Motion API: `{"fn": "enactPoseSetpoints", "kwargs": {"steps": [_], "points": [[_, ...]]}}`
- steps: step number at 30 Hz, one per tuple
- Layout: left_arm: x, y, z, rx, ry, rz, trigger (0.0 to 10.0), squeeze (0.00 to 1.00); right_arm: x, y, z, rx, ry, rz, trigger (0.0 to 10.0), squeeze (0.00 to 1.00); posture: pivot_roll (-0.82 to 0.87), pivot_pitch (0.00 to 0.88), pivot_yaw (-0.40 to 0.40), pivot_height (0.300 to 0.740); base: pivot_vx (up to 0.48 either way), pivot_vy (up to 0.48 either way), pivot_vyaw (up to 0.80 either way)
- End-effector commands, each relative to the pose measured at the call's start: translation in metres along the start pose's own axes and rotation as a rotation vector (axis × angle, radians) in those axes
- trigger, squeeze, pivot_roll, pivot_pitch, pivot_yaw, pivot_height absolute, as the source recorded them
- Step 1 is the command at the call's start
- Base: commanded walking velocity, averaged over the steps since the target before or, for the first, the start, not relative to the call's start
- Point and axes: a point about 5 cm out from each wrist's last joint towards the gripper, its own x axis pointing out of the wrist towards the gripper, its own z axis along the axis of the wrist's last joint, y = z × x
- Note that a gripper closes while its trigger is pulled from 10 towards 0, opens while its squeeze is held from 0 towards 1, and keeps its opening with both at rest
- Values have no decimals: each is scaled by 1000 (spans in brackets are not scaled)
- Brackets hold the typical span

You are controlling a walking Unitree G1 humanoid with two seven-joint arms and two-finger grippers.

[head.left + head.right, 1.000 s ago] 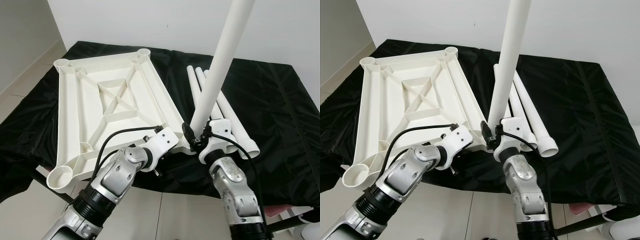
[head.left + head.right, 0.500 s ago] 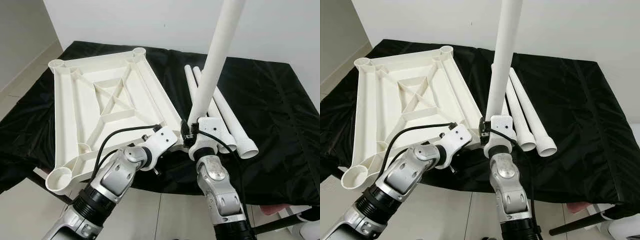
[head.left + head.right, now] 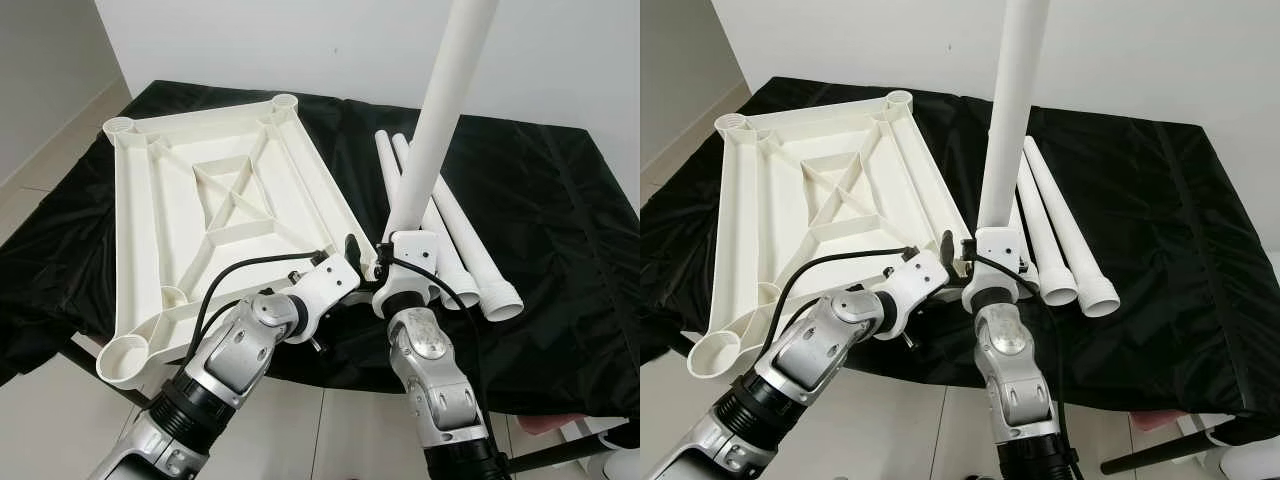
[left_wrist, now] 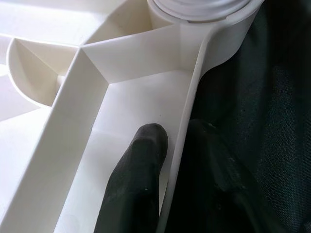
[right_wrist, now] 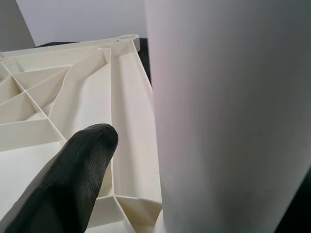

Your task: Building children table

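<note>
An upturned white plastic tabletop with cross-ribbed underside (image 3: 215,215) is seen lying on the black-draped worktop (image 3: 560,210), a round leg socket at each corner. Over its near socket at 5 o'clock, a long white plastic tube leg (image 3: 440,110) stands nearly upright, its long axis leaning slightly towards 1 o'clock, its foot in that socket. The leg is flanked low down by the open fingers of the right gripper (image 3: 392,258). The tabletop's near rim is clamped between the fingers (image 4: 138,179) of the left gripper (image 3: 352,262), one inside the wall, one outside. The coming turn is judged to run around the leg's axis. Three spare white tube legs (image 3: 465,250) lie at 3 o'clock, clear of the socket.
</note>
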Motion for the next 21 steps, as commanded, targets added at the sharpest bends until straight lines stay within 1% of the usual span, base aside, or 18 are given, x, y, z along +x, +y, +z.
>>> {"fn": "enactPoseSetpoints", "kwargs": {"steps": [1,3,4,6,7,8,10,11,12,14,15,16,17,18,19,21], "points": [[7,-16,-10,-18,38,-74,10000,0,-7,10,0,43,-17,44,10000,1000,-104,113,-1,740,0,0,0],[7,-17,-10,-18,36,-75,10000,0,-8,5,0,45,-20,54,10000,1000,-106,112,-3,740,0,0,0],[8,-17,-10,-17,37,-75,10000,0,-10,-1,1,38,-22,67,10000,1000,-108,109,-3,740,0,0,0],[8,-17,-10,-17,37,-75,10000,0,-10,-1,1,38,-22,67,10000,1000,-108,109,-3,740,0,0,0],[8,-17,-10,-16,36,-76,10000,0,-10,-7,1,34,-19,87,10000,1000,-108,109,-3,740,0,0,0],[8,-16,-10,-15,37,-76,10000,0,-10,-15,0,21,-12,110,10000,945,-113,108,0,740,0,0,0],[8,-16,-10,-15,37,-76,10000,0,-10,-15,0,21,-12,110,10000,945,-113,108,0,740,0,0,0],[8,-16,-10,-13,37,-77,10000,0,-9,-21,-2,12,-1,145,10000,0,-118,108,3,740,0,0,0],[8,-16,-10,-13,37,-77,10000,0,-9,-21,-2,12,-1,145,10000,0,-118,108,3,740,0,0,0],[8,-15,-10,-10,35,-78,10000,0,-8,-34,-2,6,14,218,10000,0,-120,112,5,740,0,0,0],[8,-15,-10,-10,35,-78,10000,0,-8,-34,-2,6,14,218,10000,0,-120,112,5,740,0,0,0],[8,-15,-9,-10,34,-77,10000,0,-6,-43,0,-11,16,263,10000,0,-120,116,7,740,0,0,0],[8,-15,-9,-10,34,-77,10000,0,-6,-43,0,-11,16,263,10000,0,-120,116,7,740,0,0,0],[8,-14,-9,-11,34,-76,10000,0,-4,-49,1,-8,26,303,10000,0,-121,116,7,740,0,0,0],[8,-14,-9,-11,34,-76,10000,0,-4,-49,1,-8,26,303,10000,0,-121,116,7,740,0,0,0],[8,-14,-10,-12,35,-75,10000,0,-1,-59,2,-8,38,370,10000,0,-121,123,11,740,0,0,0]]}}
